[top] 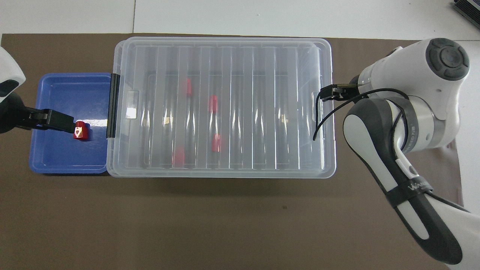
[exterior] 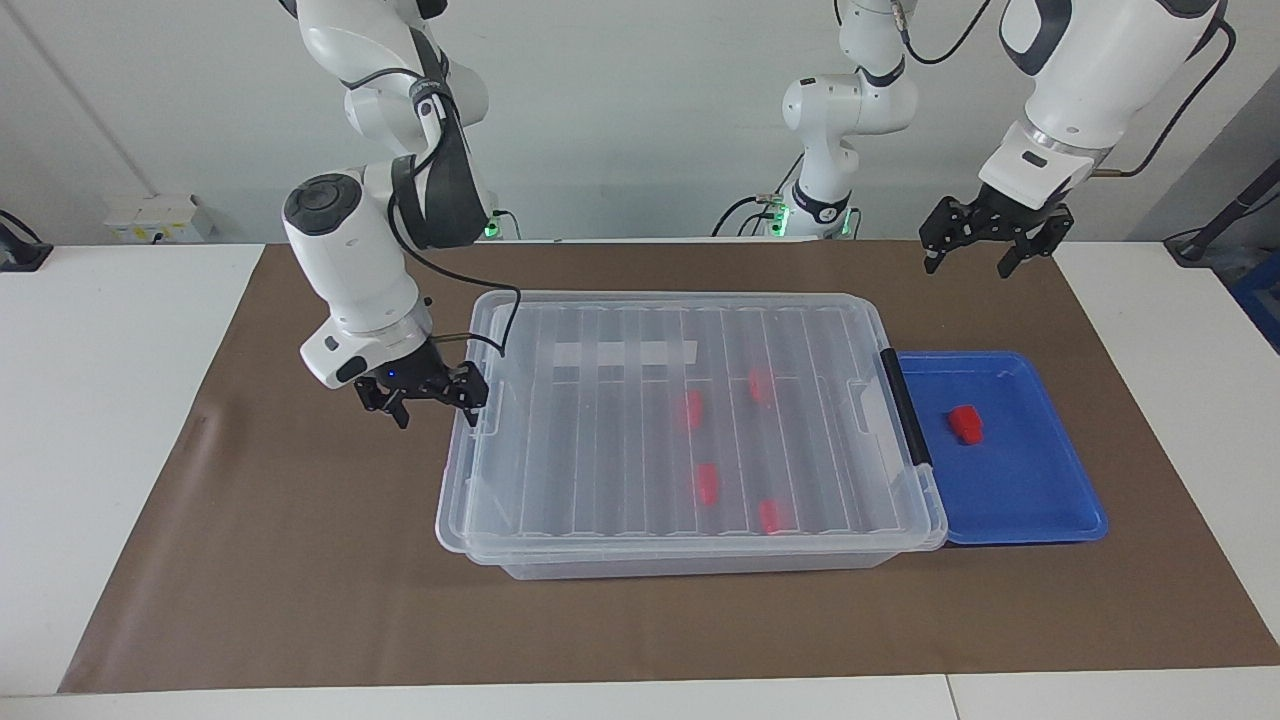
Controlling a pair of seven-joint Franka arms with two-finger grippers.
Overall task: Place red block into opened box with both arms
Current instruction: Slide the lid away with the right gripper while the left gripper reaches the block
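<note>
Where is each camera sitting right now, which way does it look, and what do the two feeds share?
Facing view: high across the table, looking at the robots; both arms are cut off at the top, right gripper at the box end, left gripper raised over the mat.
Overhead view: above the robots' end, looking steeply down; left gripper over the blue tray, right gripper.
Shared: box, tray, red block in it.

Four red blocks (exterior: 708, 483) blur beneath the ribbed lid (exterior: 640, 420). In the overhead view, the left gripper (top: 60, 123) hides part of the tray's block (top: 80, 131).
</note>
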